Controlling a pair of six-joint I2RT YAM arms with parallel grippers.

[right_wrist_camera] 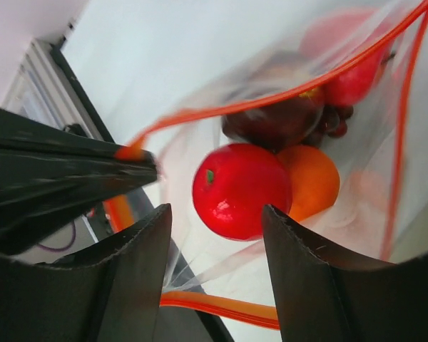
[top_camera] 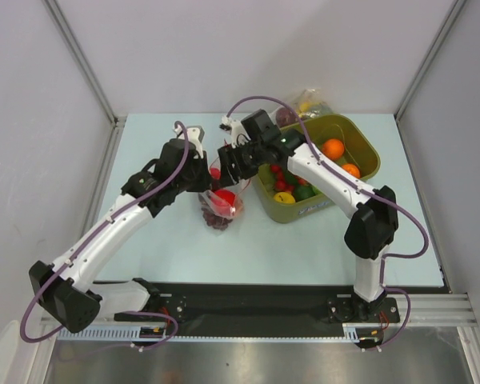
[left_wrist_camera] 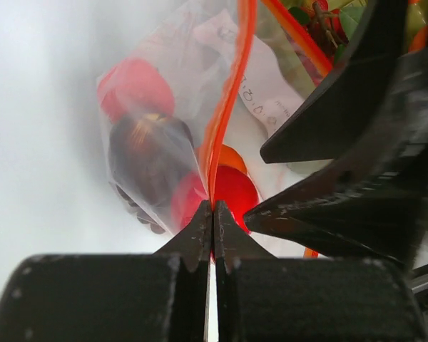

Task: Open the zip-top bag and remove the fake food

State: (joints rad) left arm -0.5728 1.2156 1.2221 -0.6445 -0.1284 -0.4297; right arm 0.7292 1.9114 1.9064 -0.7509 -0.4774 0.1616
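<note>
At mid-table (top_camera: 304, 248), the left gripper (left_wrist_camera: 212, 210) is pinched tight on the red-orange zip strip (left_wrist_camera: 232, 92) of the zip-top bag (top_camera: 222, 204). The right gripper (right_wrist_camera: 215, 210) stands with jaws apart over the bag's mouth, clamping nothing, with the fake food (right_wrist_camera: 239, 189) inside. Print on the white label (left_wrist_camera: 260, 78) is too blurred to read.

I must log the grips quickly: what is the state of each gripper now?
Left gripper: closed, pinching the red-orange zip strip of the zip-top bag.
Right gripper: open, holding nothing.

We see a pale blue table (top_camera: 160, 248); on it are an olive tub (top_camera: 308, 210) at upper right and the zip-top bag (top_camera: 224, 206) at centre.
</note>
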